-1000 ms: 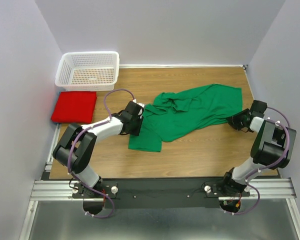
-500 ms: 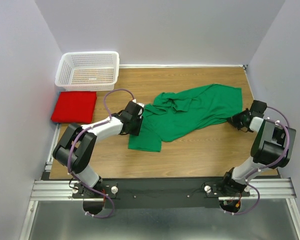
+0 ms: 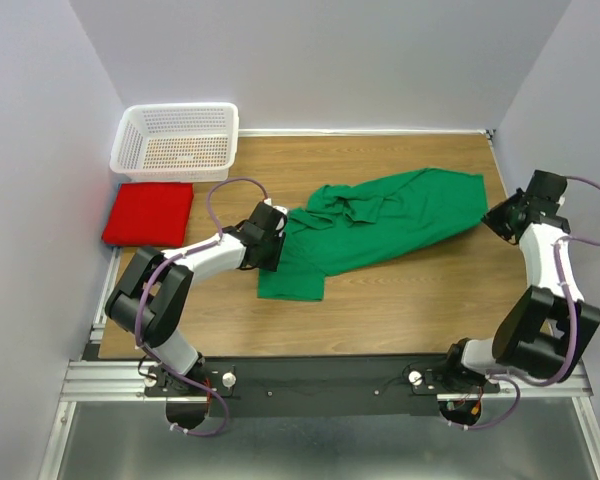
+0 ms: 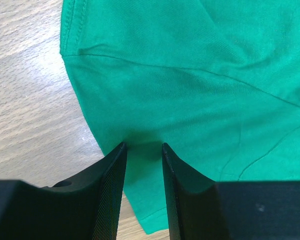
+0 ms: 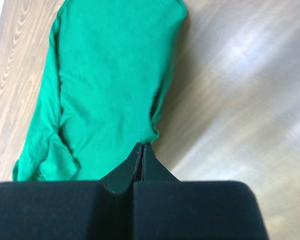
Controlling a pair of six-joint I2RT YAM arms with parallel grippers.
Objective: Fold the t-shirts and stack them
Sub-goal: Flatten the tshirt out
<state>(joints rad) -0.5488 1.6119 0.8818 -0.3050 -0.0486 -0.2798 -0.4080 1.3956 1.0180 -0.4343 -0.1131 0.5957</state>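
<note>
**Green tee still a crumpled mess, red one already parked by the basket**

The green t-shirt (image 3: 380, 225) is lying unfolded across the middle of the tabletop (image 3: 410, 300). It is running diagonally from a flat flap at the near left up to its far right end, with a wad of wrinkles bunching up around the middle.

The left fingers (image 4: 115, 170) are sitting partly spread at the shirt's left edge. Green cloth is showing in the gap between them, and the hem is passing under the left-hand one. From the wrist view it's hard to say whether they are actually nipping any fabric or just resting on it.

The right fingers (image 5: 137, 160) are pressed tight together right at the hem corner on the shirt's right end. The cloth is tapering into the tips there, so they look to be pinching that corner. The right arm (image 3: 550, 250) is reaching up along the right wall.

The red t-shirt (image 3: 148, 212) is sitting folded into a neat square at the far left edge, just beside the near side of the white basket (image 3: 180, 107) and well apart from the green one. The left arm (image 3: 210, 258) is stretching across the bare wood between the two shirts, with its purple cable (image 3: 230, 185) looping above it.
</note>
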